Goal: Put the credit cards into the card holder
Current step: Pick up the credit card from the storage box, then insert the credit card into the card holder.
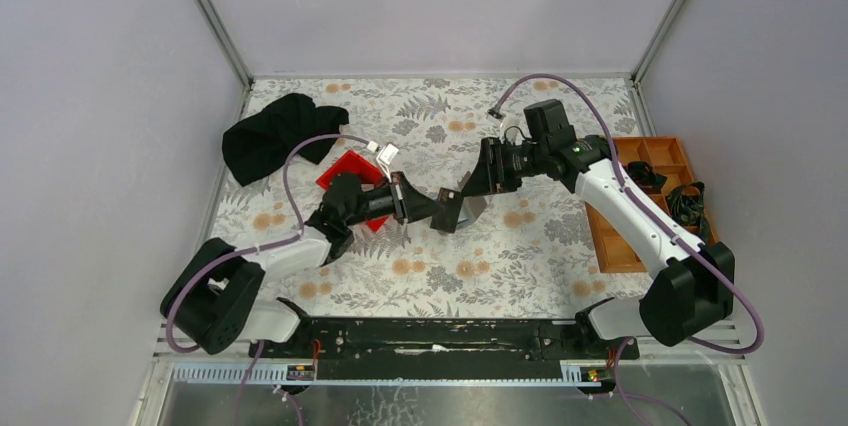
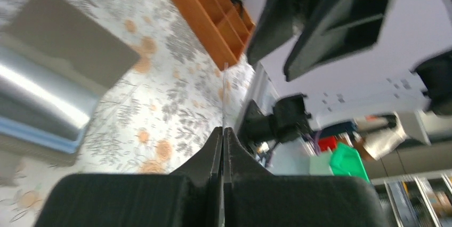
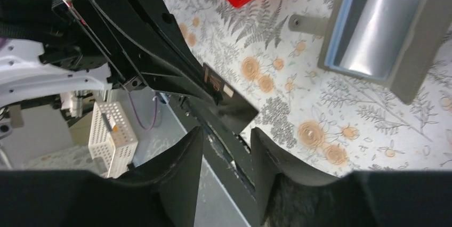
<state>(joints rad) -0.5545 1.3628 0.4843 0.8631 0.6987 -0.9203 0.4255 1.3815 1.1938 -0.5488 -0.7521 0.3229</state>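
Observation:
My left gripper [image 1: 424, 208] is shut on a dark credit card [image 1: 449, 215] and holds it above the table's middle. In the left wrist view the card [image 2: 224, 96] shows edge-on between the closed fingers. The grey card holder [image 1: 475, 205] lies open on the table just beyond it. It has silvery plastic sleeves with light blue edges. The holder also shows in the left wrist view [image 2: 69, 51]. My right gripper [image 1: 479, 184] is open and empty. It faces the dark card [image 3: 230, 105], and its fingers [image 3: 186, 157] are apart from it.
A red bin [image 1: 350, 174] sits behind my left arm, and a black cloth [image 1: 275, 136] lies at the far left. An orange compartment tray [image 1: 650, 201] with black cables stands along the right edge. Small white cable connectors sit on my left gripper.

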